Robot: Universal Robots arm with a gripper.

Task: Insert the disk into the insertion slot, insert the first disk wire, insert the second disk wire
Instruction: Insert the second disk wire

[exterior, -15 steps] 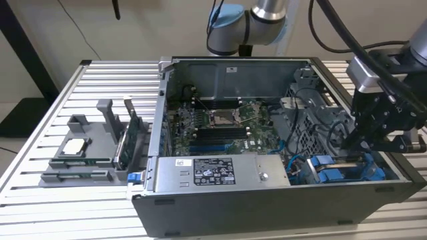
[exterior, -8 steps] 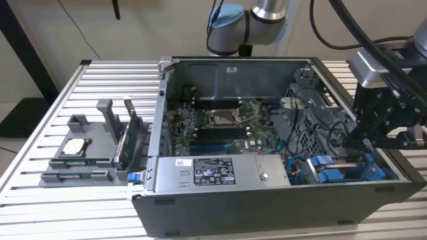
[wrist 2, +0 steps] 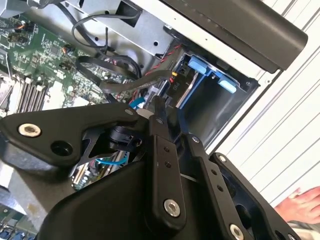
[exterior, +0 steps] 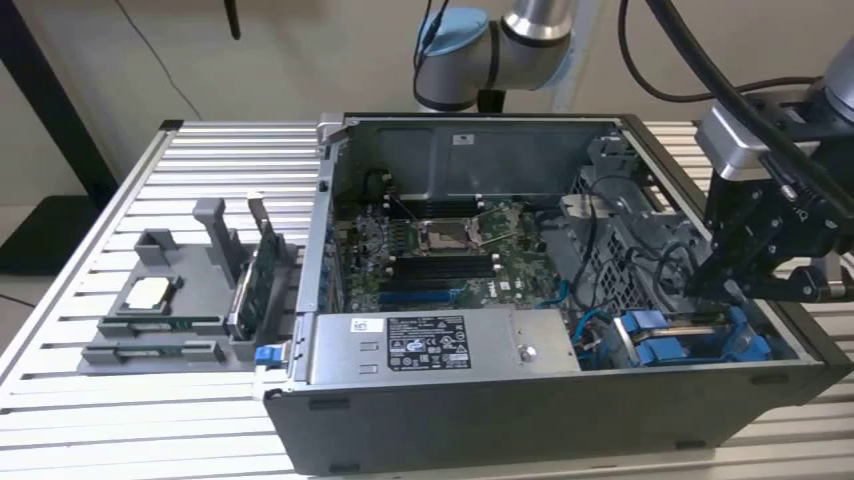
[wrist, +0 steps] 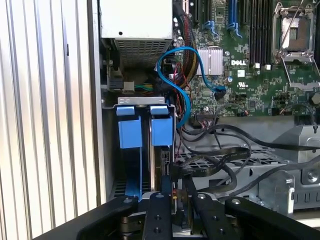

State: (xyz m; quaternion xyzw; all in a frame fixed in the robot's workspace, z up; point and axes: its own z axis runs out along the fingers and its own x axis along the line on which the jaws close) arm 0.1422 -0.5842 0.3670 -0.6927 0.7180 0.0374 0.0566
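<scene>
gripper (exterior: 731, 287): low over the drive bay at the exterior view's right end of the open PC case (exterior: 534, 440). In both wrist views the fingers (wrist: 161, 210) sit close together, nearly parallel, tips down at the rear edge of the disk where the cables bunch up. Can't tell if they're pinching a connector or just closed; contact point hidden.
disk (wrist: 165, 160): already seated in the insertion slot (wrist: 111, 150), standing on edge inside the cage. Long axis runs along the slot, from the blue carrier tabs (wrist: 161, 129) at one end back toward the gripper at the other. Blue frame also visible in ext view (exterior: 687, 340).
second blue carrier (wrist: 130, 132): just beside, parallel, same slot cage.
blue data cable (wrist: 175, 75): loops from near the motherboard (wrist: 250, 60) down toward the bay; end looks loose by the board.
black cables (wrist: 220, 155): flat bundle crossing just beside the fingertips, touching or near disk's rear.
PSU (exterior: 441, 345): front of case, beside the bay.
parts tray (exterior: 174, 300): on table at the exterior view's left, well apart.
person's hand (wrist 2: 300, 205): corner of second wrist view, outside case.
</scene>
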